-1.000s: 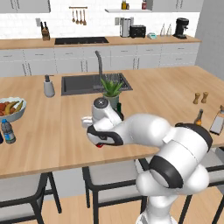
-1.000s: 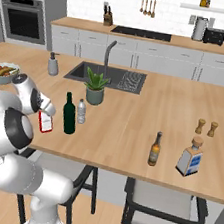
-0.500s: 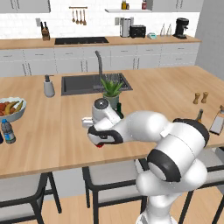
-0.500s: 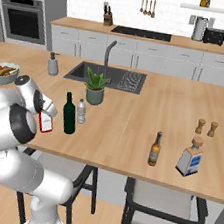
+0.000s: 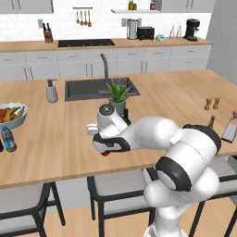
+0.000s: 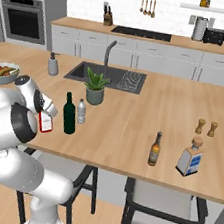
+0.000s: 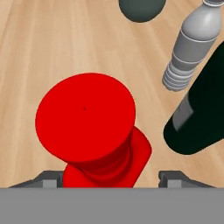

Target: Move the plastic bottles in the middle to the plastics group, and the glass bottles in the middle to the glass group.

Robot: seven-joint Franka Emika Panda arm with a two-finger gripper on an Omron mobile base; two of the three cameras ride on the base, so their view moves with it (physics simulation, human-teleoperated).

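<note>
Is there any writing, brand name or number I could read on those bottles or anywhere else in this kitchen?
None can be read.
Red bottle with white label: label too small and blurred.
Flat pale grey bottle with blue label: label blurred, no words legible.
Small clear bottle with blue label: too small to read.
Tall dark green wine bottle: no legible text.

The arm folds low leftward, its tool [image 7: 112, 177] pointing down with fingers spread apart.

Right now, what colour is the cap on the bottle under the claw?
Bright red cap, on the red bottle. The hand view shows it best.
</note>
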